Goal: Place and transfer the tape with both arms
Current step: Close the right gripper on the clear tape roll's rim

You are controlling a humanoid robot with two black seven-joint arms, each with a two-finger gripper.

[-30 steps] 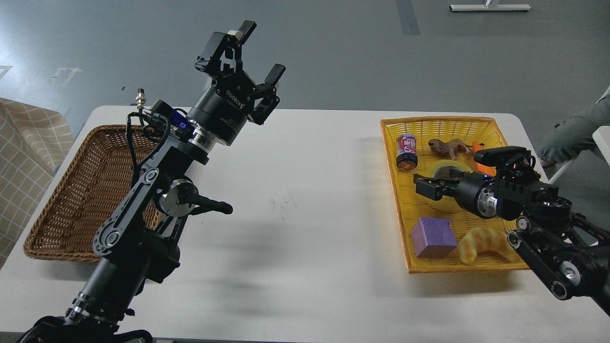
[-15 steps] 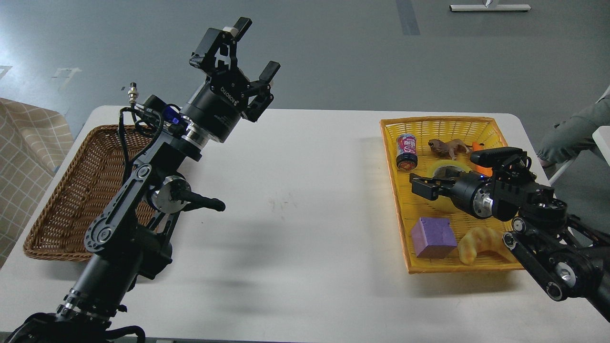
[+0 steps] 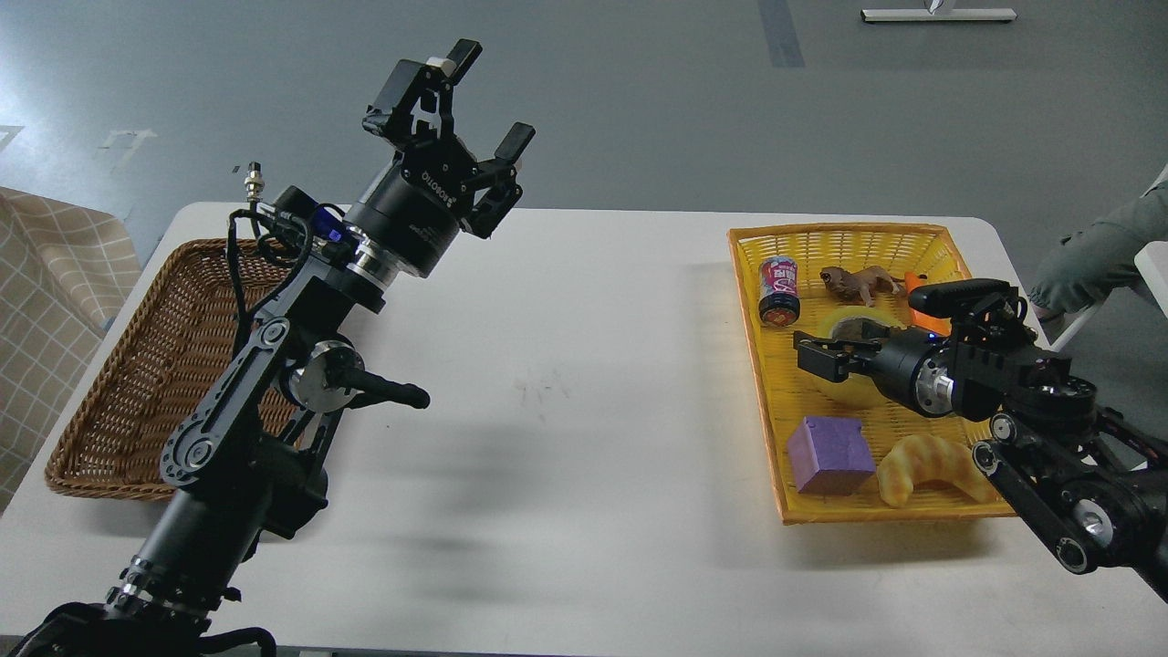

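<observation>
The tape (image 3: pixel 850 321), a translucent yellow roll, lies in the yellow basket (image 3: pixel 844 239) at the right, mostly hidden behind my right gripper. My right gripper (image 3: pixel 821 358) reaches in from the right and sits low over the roll, pointing left. Its fingers are dark and overlap the roll, so I cannot tell how they stand or whether they hold it. My left gripper (image 3: pixel 490 96) is raised high above the table's back left, open and empty, fingers pointing up and away.
The yellow basket also holds a soda can (image 3: pixel 778 290), a brown animal toy (image 3: pixel 858 283), an orange item (image 3: pixel 923 319), a purple block (image 3: pixel 829 454) and a croissant toy (image 3: pixel 929 465). A brown wicker basket (image 3: pixel 137 365) sits at the left. A person's sleeve (image 3: pixel 1095 255) shows at the right.
My left arm shifted a little left. My right gripper edged up-left over the tape, then came back near where it was. The tape has not moved.
</observation>
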